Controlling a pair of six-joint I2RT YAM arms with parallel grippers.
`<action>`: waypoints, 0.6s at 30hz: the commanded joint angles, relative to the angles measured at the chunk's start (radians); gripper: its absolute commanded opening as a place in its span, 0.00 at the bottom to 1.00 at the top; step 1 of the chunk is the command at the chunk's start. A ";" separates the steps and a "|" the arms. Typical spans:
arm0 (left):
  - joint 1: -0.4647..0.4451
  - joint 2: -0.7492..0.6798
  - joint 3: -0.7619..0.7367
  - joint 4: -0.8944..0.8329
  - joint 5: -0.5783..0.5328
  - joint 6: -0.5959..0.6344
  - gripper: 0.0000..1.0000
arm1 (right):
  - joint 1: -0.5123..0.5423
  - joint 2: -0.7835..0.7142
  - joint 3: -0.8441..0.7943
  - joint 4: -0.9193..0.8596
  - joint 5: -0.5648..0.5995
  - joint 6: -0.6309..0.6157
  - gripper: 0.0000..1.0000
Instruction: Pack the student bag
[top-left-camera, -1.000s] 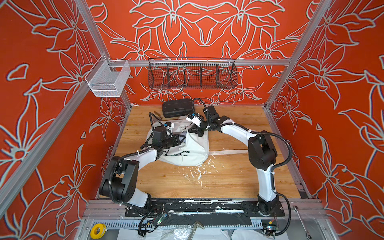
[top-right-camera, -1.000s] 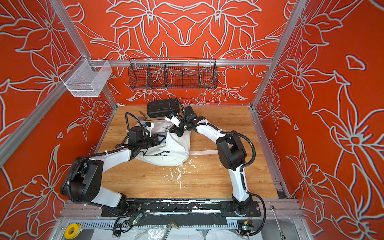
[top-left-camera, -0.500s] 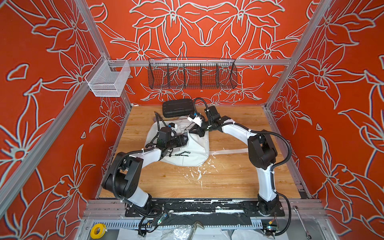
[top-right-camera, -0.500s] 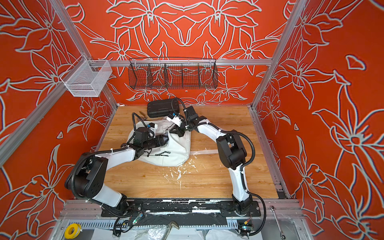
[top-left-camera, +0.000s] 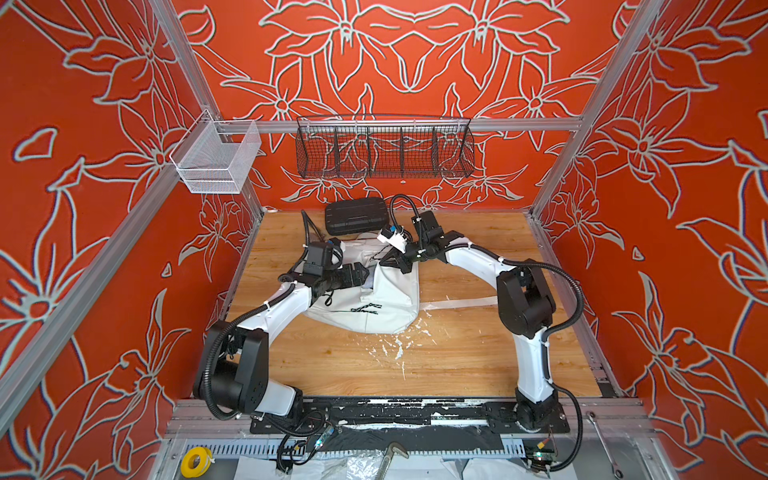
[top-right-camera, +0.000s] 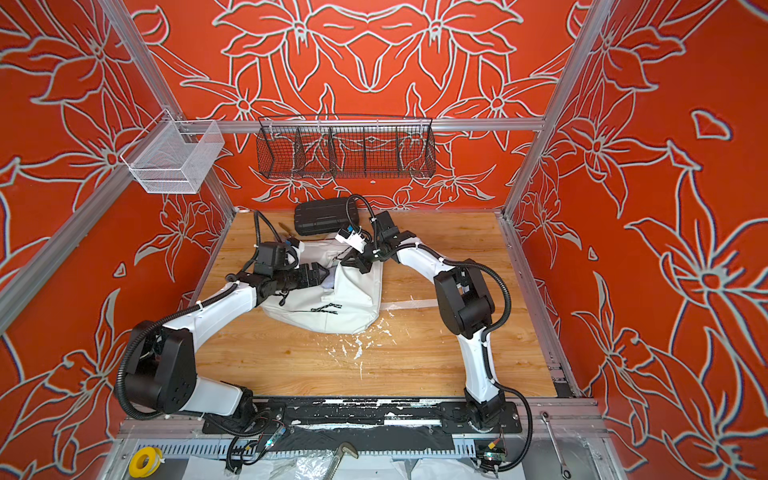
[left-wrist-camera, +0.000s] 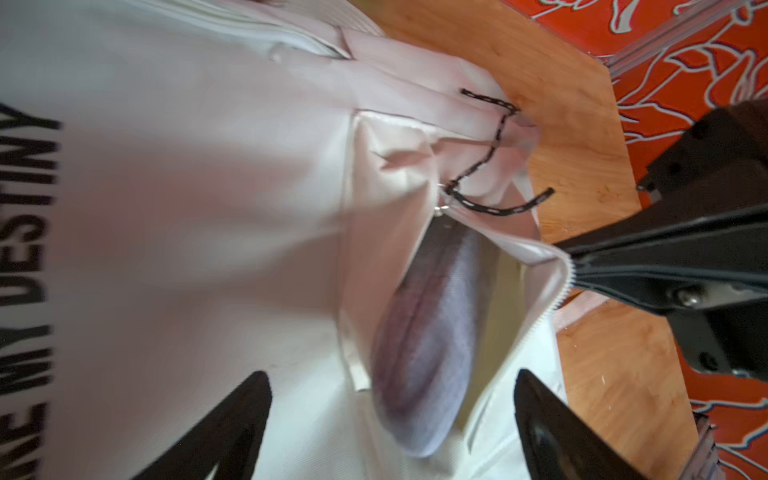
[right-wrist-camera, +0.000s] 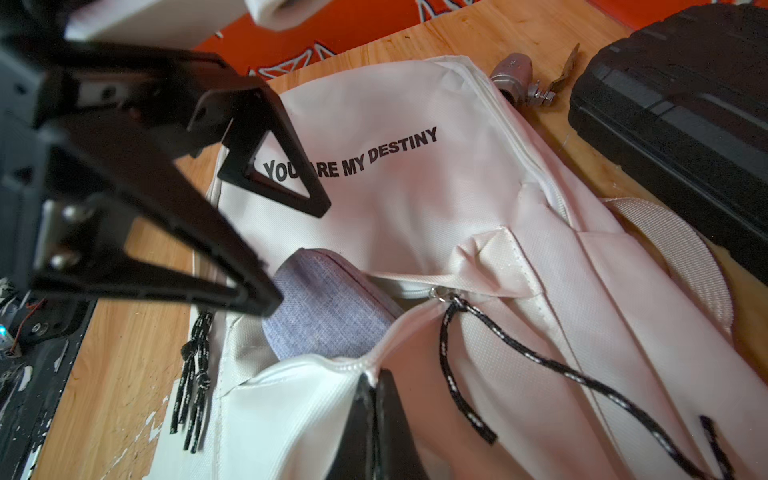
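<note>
Bag (top-left-camera: 374, 307): pouch (right-wrist-camera: 328, 307) half in. L pincer (left-wrist-camera: 390, 376) spread; R pincer (right-wrist-camera: 376, 384) pinching zip edge (right-wrist-camera: 328, 368). Next prob.: push pouch deeper.

From high in front we look down on the whole table (top-left-camera: 457, 365) in both top views; our wrist cameras sit close, sharing the open student bag (left-wrist-camera: 187, 216).
</note>
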 joint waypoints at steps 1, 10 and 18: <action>0.020 -0.033 0.040 -0.088 -0.017 0.054 0.88 | -0.003 -0.024 0.003 0.037 -0.076 -0.038 0.00; 0.053 0.185 0.153 -0.120 0.151 0.057 0.55 | -0.003 -0.047 -0.031 0.084 -0.101 -0.035 0.00; -0.005 0.213 0.135 -0.071 0.236 0.081 0.39 | -0.002 -0.039 -0.018 0.142 -0.099 0.051 0.00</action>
